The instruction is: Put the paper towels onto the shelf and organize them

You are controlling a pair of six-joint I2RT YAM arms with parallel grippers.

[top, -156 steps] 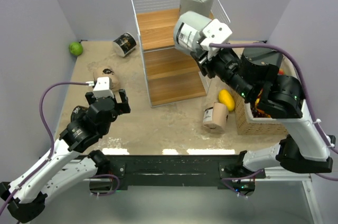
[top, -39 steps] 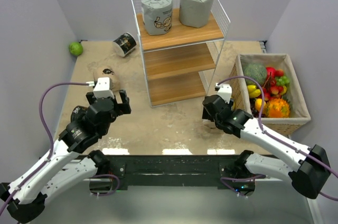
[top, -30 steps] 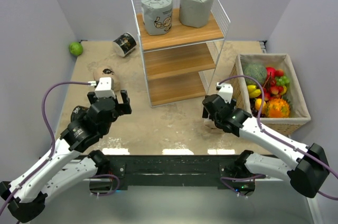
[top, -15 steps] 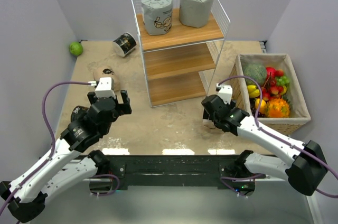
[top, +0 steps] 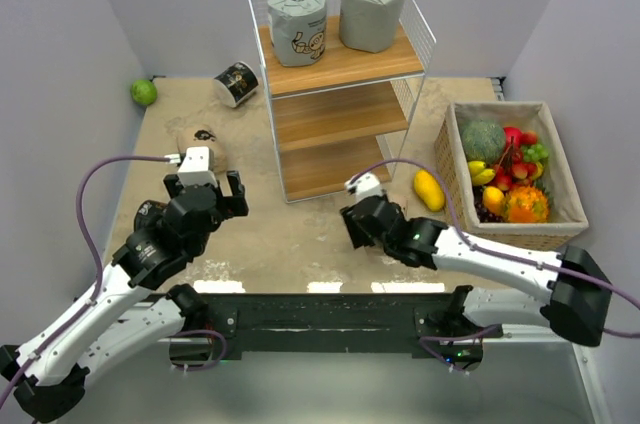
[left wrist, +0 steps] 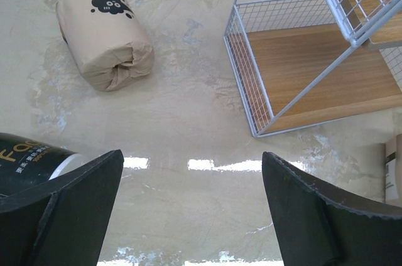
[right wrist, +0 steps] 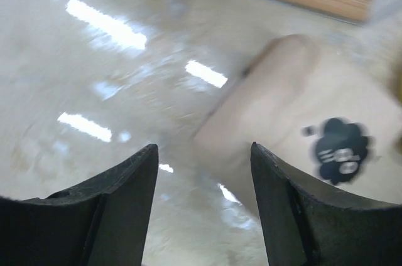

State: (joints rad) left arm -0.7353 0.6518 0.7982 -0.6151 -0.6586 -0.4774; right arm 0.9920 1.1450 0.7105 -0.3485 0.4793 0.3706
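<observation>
I'm seeing the left arm (top: 105,294) and the right arm (top: 505,262) wearing glossy white shell links between chunky black joint housings. A thin purple cable (top: 95,179) is looping off the left one, and a second purple cable (top: 420,166) is trailing along the right. A small white boxy camera block (top: 196,160) is capping the left wrist, with a matching white block (top: 365,185) on the right. The left gripper (left wrist: 193,156) is showing matte black wedge-shaped fingers (left wrist: 69,209) with rough, grainy edges; the right gripper (right wrist: 202,148) is showing similar dark fingers (right wrist: 295,216), slightly blurred. Both bases are sitting on a long black mounting rail (top: 330,316)
</observation>
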